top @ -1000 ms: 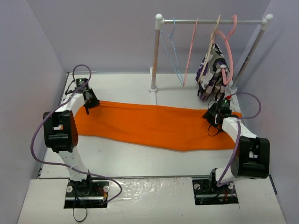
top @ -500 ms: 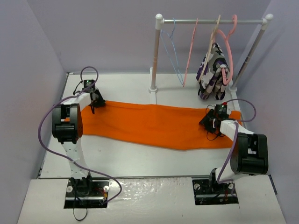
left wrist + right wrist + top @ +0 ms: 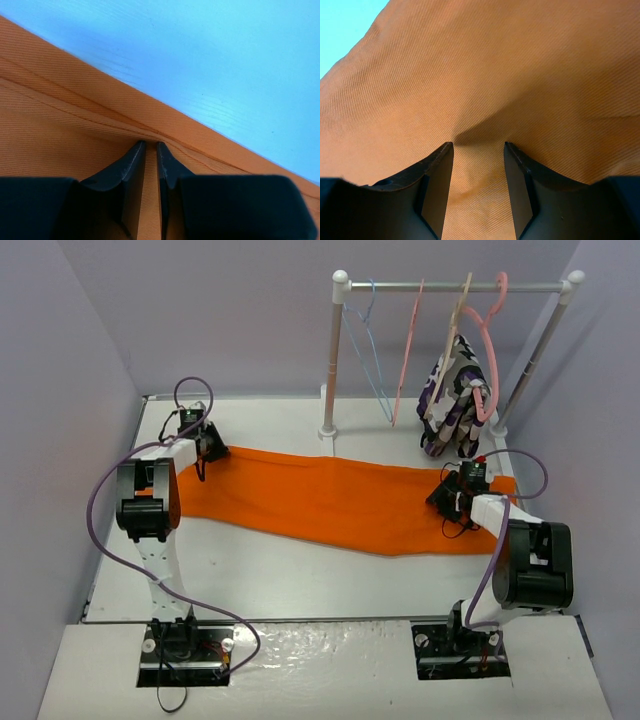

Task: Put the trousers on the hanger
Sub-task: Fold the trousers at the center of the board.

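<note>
Left gripper is clamped nearly together on a fold of the trousers. Right gripper stands apart with puckered cloth between; whether it has hold is unclear. The trousers lie across the table, and the hanger hangs well apart from them.

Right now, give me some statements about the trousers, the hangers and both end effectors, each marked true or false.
1. The trousers lie spread along the table, on no hanger. True.
2. The light-blue hanger hangs near the left end of the rail. True.
3. The left end effector is wide open over bare table. False: its fingers are nearly shut on a fold of the orange cloth.
4. The patterned garment lies on the table. False: it hangs from the rail.
5. The right end effector is over the trousers. True.
</note>
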